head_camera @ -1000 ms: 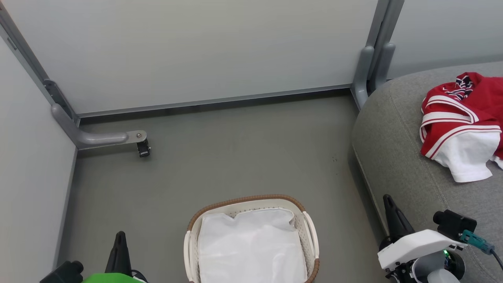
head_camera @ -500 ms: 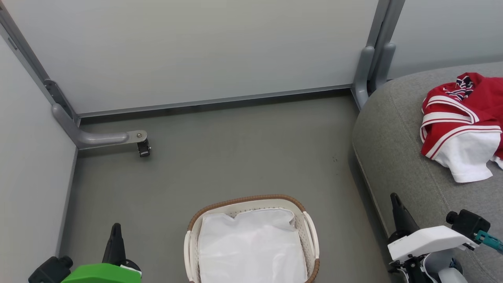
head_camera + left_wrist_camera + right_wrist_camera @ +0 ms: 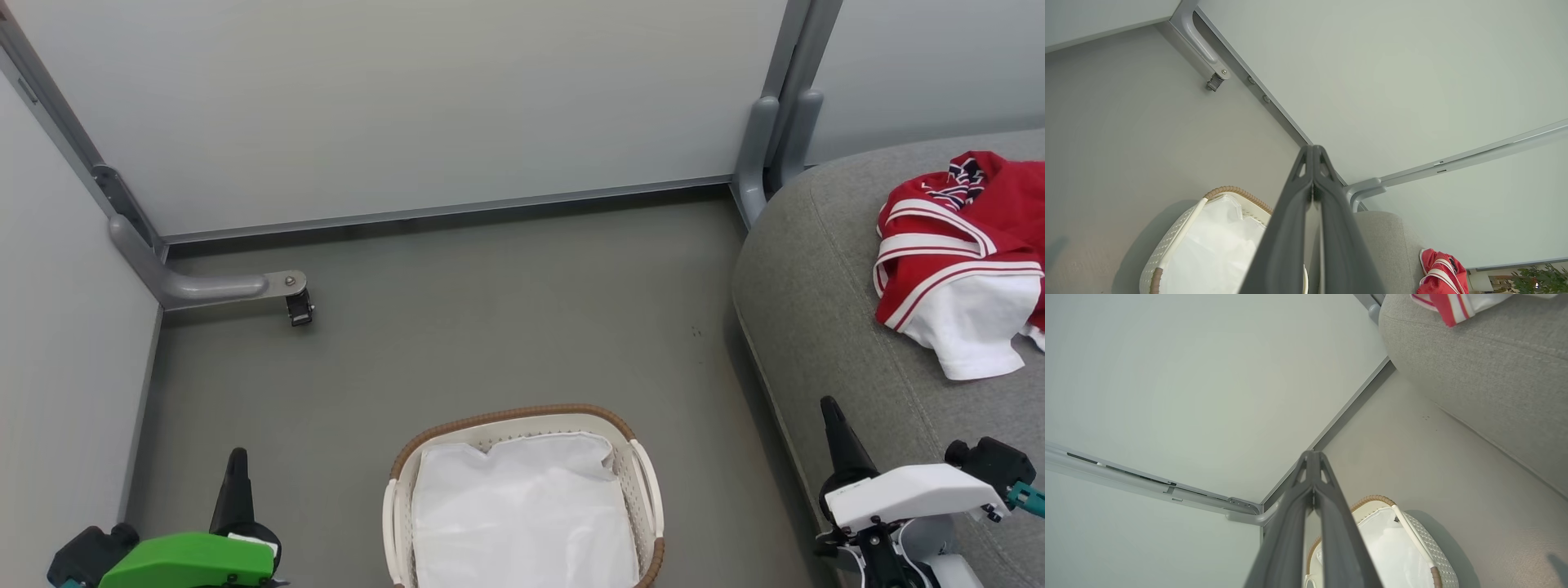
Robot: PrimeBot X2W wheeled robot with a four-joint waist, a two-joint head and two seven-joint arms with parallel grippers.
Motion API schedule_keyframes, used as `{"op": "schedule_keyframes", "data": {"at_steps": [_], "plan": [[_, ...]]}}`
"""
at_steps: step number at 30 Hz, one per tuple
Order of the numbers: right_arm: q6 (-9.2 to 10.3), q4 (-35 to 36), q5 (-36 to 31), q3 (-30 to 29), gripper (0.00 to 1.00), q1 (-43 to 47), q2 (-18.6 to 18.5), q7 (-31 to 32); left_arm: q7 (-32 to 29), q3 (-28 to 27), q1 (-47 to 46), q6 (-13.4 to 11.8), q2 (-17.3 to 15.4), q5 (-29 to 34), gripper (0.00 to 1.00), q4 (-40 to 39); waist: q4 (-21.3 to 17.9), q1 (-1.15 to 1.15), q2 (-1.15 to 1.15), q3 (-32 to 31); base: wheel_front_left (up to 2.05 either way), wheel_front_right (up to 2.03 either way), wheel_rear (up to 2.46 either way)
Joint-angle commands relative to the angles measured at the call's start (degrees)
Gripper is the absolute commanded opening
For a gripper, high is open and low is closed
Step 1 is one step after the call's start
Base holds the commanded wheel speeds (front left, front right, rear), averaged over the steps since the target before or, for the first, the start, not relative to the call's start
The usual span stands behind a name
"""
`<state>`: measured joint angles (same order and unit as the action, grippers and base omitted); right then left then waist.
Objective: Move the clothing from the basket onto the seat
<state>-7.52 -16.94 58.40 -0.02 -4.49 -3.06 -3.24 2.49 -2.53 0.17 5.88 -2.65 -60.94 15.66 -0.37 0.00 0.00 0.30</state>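
Observation:
The red and white clothing lies bunched on the grey seat at the right; it also shows as a red heap in the left wrist view and as a striped edge in the right wrist view. The white basket with its brown rim stands on the floor at the bottom centre, holding just a white cloth liner. My left gripper is shut and empty, left of the basket. Shut and empty too, my right gripper hangs by the seat's front edge.
Pale partition panels close off the back and left. A grey metal foot with a small caster juts onto the floor at the left. A partition post stands behind the seat's corner. Grey floor lies between basket and panels.
Both arms have moved slightly outward in the head view, the left to the left, the right to the right. Clothing, basket and seat are unmoved.

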Motion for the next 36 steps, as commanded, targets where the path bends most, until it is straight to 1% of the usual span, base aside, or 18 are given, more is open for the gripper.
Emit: {"op": "schedule_keyframes", "data": {"at_steps": [1, 17, 36], "plan": [[0.02, 0.93, 1.86, -0.52, 0.00, -1.40, -0.47, 0.39, -0.40, -0.52, -1.75, 0.26, -0.23, -1.71, 0.00, -0.66, 0.01, 0.00, 0.00, 0.00, 0.00, 0.00, 0.00], [0.03, 1.56, 11.23, -2.04, 0.00, -1.44, -0.52, 2.91, -2.95, -1.56, -3.17, 0.71, -0.27, -10.20, 0.00, -0.98, 0.09, 0.00, 0.00, -0.03, 0.00, 0.00, 0.00], [0.03, 2.21, 20.88, -3.68, 0.00, -1.70, -0.53, 5.60, -5.50, -2.60, -4.76, 1.19, -0.31, -19.03, 0.00, -1.32, 0.19, 0.00, 0.00, -0.06, 0.00, 0.00, 0.00]]}}
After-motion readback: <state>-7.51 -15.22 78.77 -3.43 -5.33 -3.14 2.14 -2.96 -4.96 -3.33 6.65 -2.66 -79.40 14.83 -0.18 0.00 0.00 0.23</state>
